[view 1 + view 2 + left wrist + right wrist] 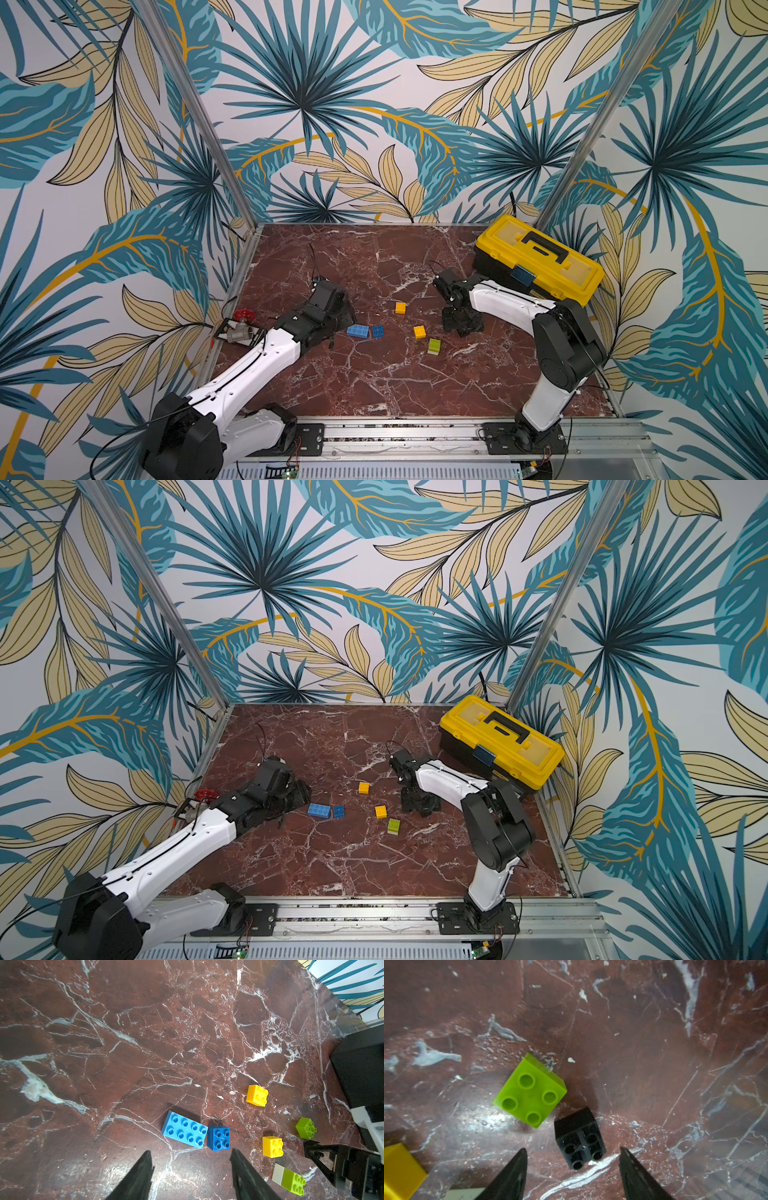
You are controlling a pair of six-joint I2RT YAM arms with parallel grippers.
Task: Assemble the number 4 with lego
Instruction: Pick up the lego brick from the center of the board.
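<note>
The red marble table [374, 374] is the work floor, and the yellow toolbox [540, 259] sits closed in the far corner on the right arm's side, well apart from the play and seemingly parked out of the way. The left gripper [191, 1152] has its jaws spread with nothing between them, poised just short of the light-blue brick [185, 1130] and the dark-blue brick [218, 1138]. These two lie end to end with a small gap between them, likely laid out as the crossbar of the number 4. The right gripper [573, 1149] is spread too, its tips straddling the black brick [580, 1138] with a gap on each side — lined up for a pick, it seems, not gripping yet. A lime-green brick [529, 1091] lies just beside the black one. One yellow brick [400, 307] and another yellow brick [419, 331] lie loose between the arms. A second green brick [294, 1182] is pressed onto the white brick [278, 1174] — the only sure joint, so the 4 looks barely begun. In both top views the right gripper's body covers the black brick and its green neighbour. The blues are neither clicked together nor abutting.
</note>
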